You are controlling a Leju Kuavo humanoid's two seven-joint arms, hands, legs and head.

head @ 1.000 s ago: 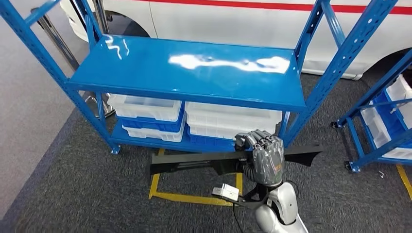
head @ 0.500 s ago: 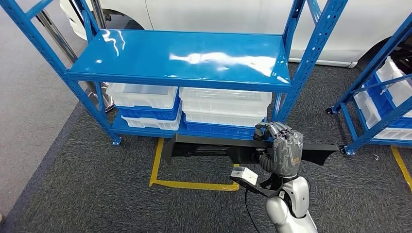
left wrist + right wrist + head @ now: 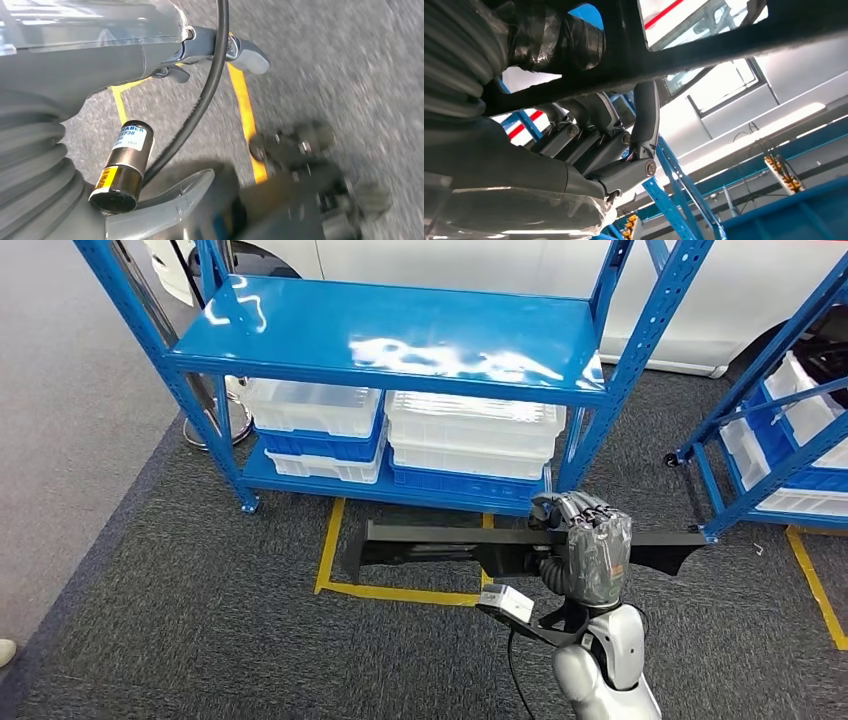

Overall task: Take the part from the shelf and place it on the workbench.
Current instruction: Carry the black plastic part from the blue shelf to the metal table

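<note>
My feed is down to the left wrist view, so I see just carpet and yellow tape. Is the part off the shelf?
Observer: Yes. In the head view, the right hand grips the long black part, level above the carpet in front of the blue shelf.
Operator: What's on that shelf?
Observer: White bins sit stacked on its lower level.
Operator: How does the grip look?
Observer: In the right wrist view, the fingers wrap around a bar of the part.

Bright blue shelf [image 3: 400, 335], glossy with white glare. White bins [image 3: 470, 435] stacked over blue ones underneath. Black part [image 3: 440, 543] in a grey hand [image 3: 590, 555]. Dark grey speckled carpet [image 3: 200, 640], yellow tape lines [image 3: 330, 550] across it.
</note>
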